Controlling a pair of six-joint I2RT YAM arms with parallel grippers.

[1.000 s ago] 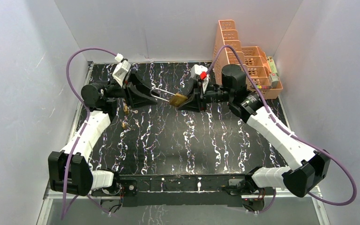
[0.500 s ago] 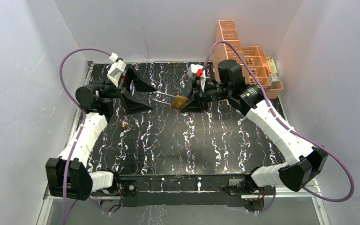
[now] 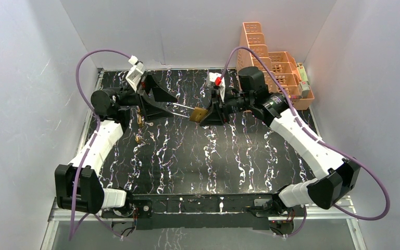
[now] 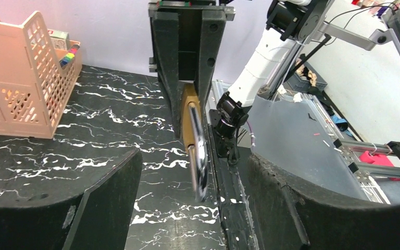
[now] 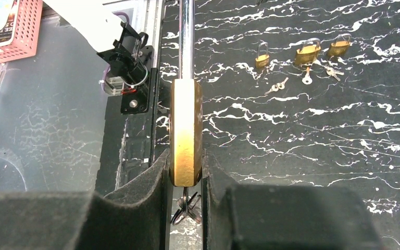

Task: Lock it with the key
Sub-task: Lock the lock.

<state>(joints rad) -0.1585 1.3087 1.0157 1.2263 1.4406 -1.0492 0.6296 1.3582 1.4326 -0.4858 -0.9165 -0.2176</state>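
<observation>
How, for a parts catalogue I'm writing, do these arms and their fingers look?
Both the left arm and right arm have white link shells and black joints. A purple cable loops along each. The fingers are broad, black, wedge-shaped and matte. Each wrist carries a white block; the right one bears a red mark.

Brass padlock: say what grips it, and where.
The right gripper holds the brass padlock by its body. The left gripper has jaws open around the shackle.

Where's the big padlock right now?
Top view: back centre of the table, the padlock is clamped in the right gripper, its shackle reaching into the open left gripper.
</observation>
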